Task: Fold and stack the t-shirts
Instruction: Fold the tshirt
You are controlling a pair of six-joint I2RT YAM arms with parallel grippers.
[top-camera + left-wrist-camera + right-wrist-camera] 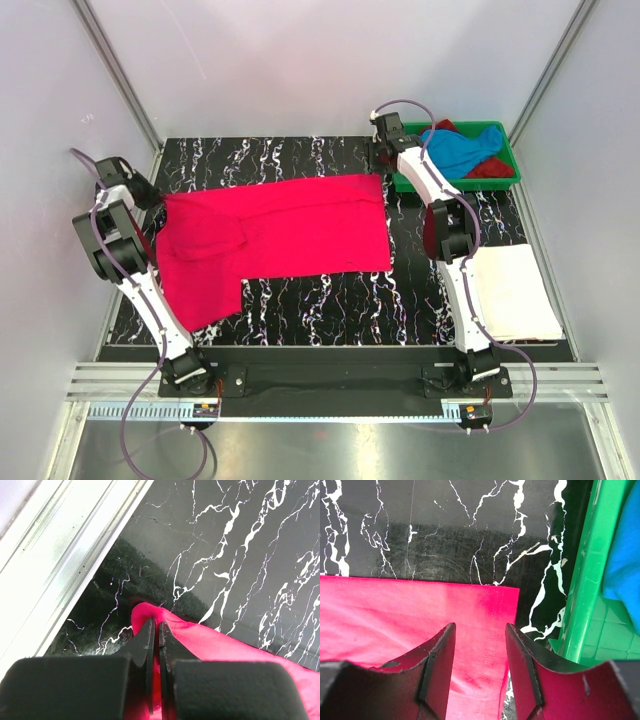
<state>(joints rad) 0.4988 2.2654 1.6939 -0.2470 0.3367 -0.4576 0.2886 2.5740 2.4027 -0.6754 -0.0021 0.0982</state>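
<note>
4 tees, top view: pink tee lies spread flat on the black marbled table, sleeves twd left arm, hem twd right arm.
Blue tee: bunched in green tray, which sits just past the pink tee's far-right corner.
Dark red tee: same tray, partly under the blue one.
White tee: folded flat on the table, right of the pink tee and apart from it.
Left gripper: at the pink tee's left edge, by the far sleeve.
Right gripper: over the pink tee's far-right corner.
Left wrist view, left gripper: fingers pressed together, pinching a raised fold of the pink tee; cloth peaks up at the tips.
Table: bare marble beyond the pink tee.
Rail: pale metal, left of the pinched fold, not touching it.
Right wrist view, right gripper: fingers spread, nothing gripped; can't tell if the tips touch cloth.
Pink tee: flat, stitched hem corner showing btwn the fingers.
Green tray: wall just right of the pink tee's corner, strip of table between.
Blue tee: inside the tray, at the view's right edge.
</note>
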